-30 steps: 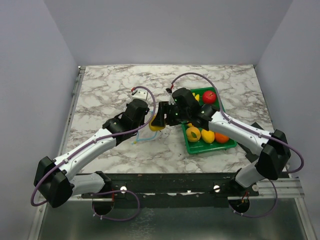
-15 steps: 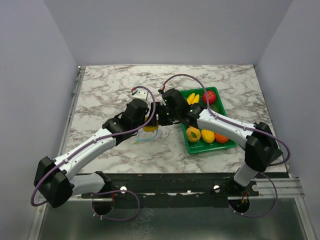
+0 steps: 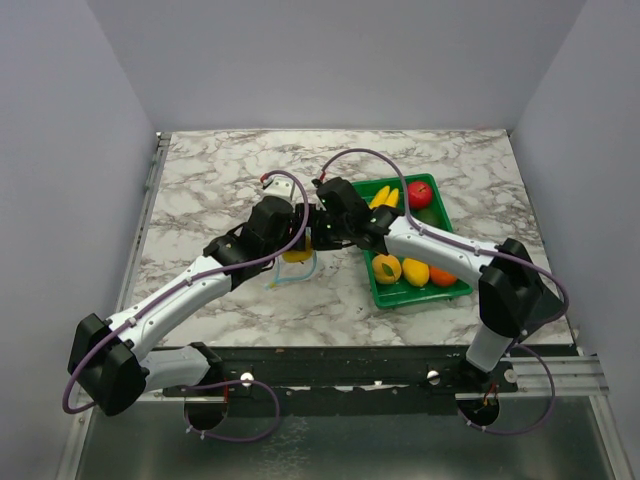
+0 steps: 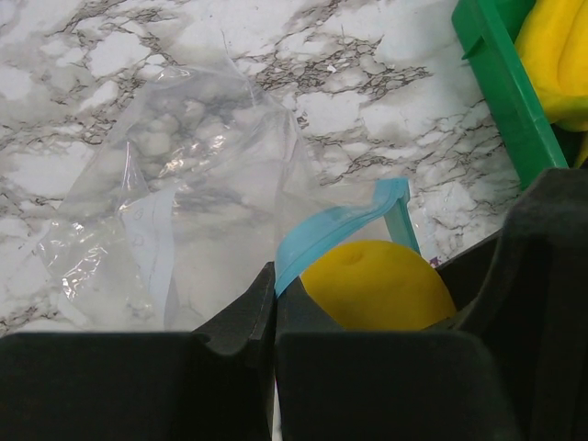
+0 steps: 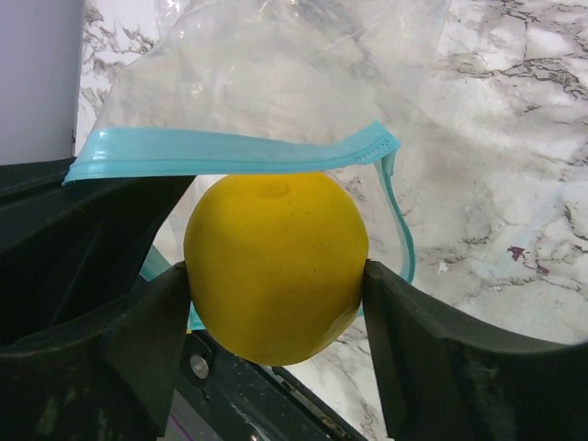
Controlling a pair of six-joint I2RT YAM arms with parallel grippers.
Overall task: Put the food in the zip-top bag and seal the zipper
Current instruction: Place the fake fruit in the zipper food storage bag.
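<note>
My left gripper (image 4: 275,287) is shut on the light blue zipper (image 4: 331,230) of the clear zip-top bag (image 4: 184,184) and holds one lip of the mouth up. My right gripper (image 5: 276,276) is opening around a yellow lemon (image 5: 276,262), which sits at the open mouth just under the zipper strip (image 5: 230,152). In the top view the two grippers meet at the bag (image 3: 295,272), with the lemon (image 3: 297,256) between them. More food lies in the green tray: a red fruit (image 3: 420,193), a banana bunch (image 3: 383,197), lemons (image 3: 415,272) and an orange fruit (image 3: 443,277).
The green ribbed tray (image 3: 415,296) stands right of the bag, and its corner (image 4: 501,83) shows close by in the left wrist view. Marble tabletop (image 3: 220,180) lies to the left and behind. The right forearm passes over the tray.
My right gripper has carried the lemon a little leftward at the bag's mouth. The left gripper has kept its hold on the zipper and shifted only slightly.
</note>
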